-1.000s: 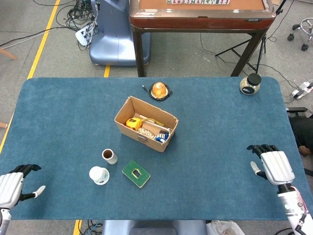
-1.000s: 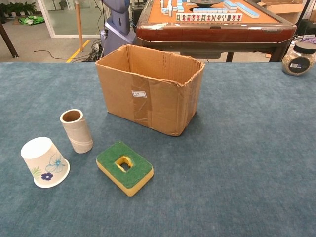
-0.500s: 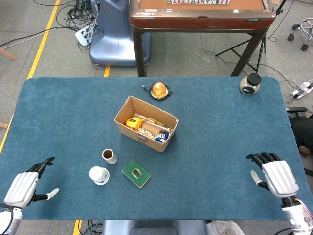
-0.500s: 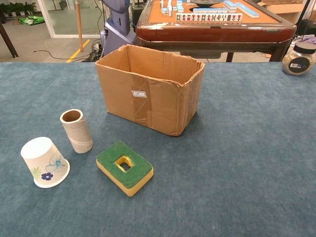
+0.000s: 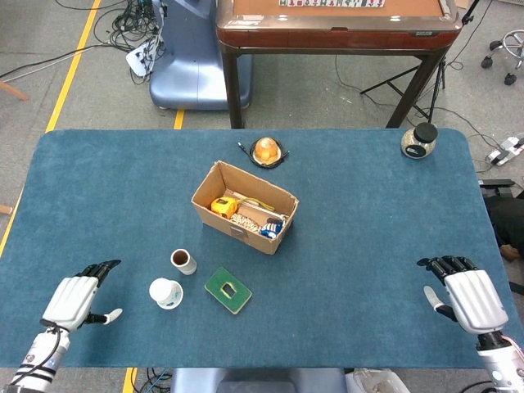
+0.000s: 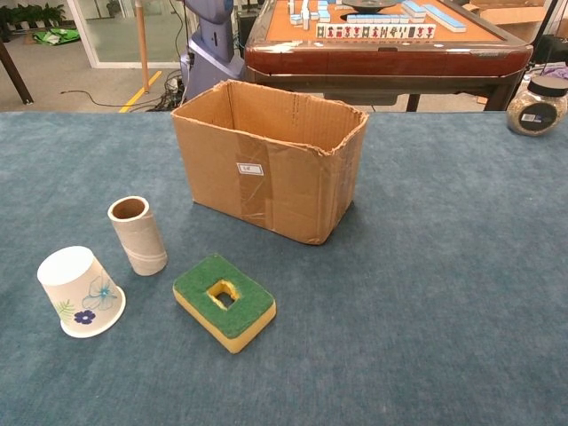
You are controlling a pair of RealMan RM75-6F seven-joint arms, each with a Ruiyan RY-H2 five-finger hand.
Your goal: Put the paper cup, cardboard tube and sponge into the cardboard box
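Note:
An open cardboard box [image 5: 244, 207] [image 6: 269, 158] stands mid-table with a few small items inside. In front of it an upright cardboard tube [image 5: 183, 261] [image 6: 138, 234], an upside-down white paper cup [image 5: 166, 293] [image 6: 81, 291] with a flower print, and a green and yellow sponge [image 5: 228, 290] [image 6: 224, 301] lie on the blue cloth. My left hand [image 5: 78, 298] hovers open at the front left, a short way left of the cup. My right hand [image 5: 468, 295] is open at the front right, far from everything. Neither hand shows in the chest view.
A round orange object [image 5: 268, 151] with a black cable coiled around it lies behind the box. A jar with a black lid [image 5: 419, 140] [image 6: 537, 106] stands at the far right corner. A wooden game table [image 5: 336, 24] and a blue machine base [image 5: 184, 57] stand beyond the table's back edge.
My left hand has moved right and forward over the table toward the paper cup. My right hand has drifted slightly back toward the front right corner. The objects have not moved.

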